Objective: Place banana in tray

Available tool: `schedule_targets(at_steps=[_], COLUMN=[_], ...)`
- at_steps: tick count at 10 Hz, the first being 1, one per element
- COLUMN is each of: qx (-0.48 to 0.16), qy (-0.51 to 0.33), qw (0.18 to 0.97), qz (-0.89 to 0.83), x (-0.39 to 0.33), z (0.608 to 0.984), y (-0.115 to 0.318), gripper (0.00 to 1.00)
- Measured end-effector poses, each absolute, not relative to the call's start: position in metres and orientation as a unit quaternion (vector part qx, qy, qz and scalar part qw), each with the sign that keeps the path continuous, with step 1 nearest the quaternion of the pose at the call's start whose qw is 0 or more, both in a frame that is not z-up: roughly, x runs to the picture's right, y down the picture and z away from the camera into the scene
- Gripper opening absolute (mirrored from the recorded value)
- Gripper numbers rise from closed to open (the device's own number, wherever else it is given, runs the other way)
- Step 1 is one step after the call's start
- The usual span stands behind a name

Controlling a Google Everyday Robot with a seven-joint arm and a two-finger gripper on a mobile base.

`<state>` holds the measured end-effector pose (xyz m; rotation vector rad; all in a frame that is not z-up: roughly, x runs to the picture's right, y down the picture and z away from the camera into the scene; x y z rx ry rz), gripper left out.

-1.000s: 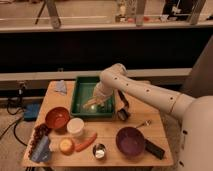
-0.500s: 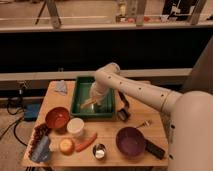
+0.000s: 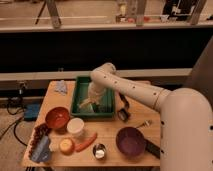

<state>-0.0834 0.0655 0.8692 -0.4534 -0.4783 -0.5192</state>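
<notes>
The dark green tray (image 3: pixel 77 96) lies at the back middle of the wooden table. My white arm reaches in from the right, and the gripper (image 3: pixel 90 102) hangs low inside the tray, near its front left part. A small pale-yellow banana (image 3: pixel 85 104) shows at the gripper's tip, just over the tray floor. I cannot tell whether it is held or lies free.
In front of the tray stand a red bowl (image 3: pixel 57 118), a white cup (image 3: pixel 76 127), an orange carrot (image 3: pixel 86 142), a yellow-orange ball (image 3: pixel 66 145), a metal cup (image 3: pixel 99 150) and a purple bowl (image 3: pixel 131 141). A blue cloth (image 3: pixel 61 87) lies back left. A black item (image 3: pixel 122 115) lies right of the tray.
The arm has swung a little to the left, and the gripper has dropped lower toward the tray's front left.
</notes>
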Motion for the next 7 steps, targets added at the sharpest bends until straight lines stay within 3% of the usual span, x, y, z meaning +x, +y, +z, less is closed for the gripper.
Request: schedule_targets(at_steps=[3,7], qx=[-0.224,-0.23], qy=[-0.226,-0.224], qw=[0.913,0.911], qz=[-0.254,-0.259], x=[-0.085,-0.084], z=[0.88,0.891], y=[0.061,0.06], gripper=[0.02,0.36])
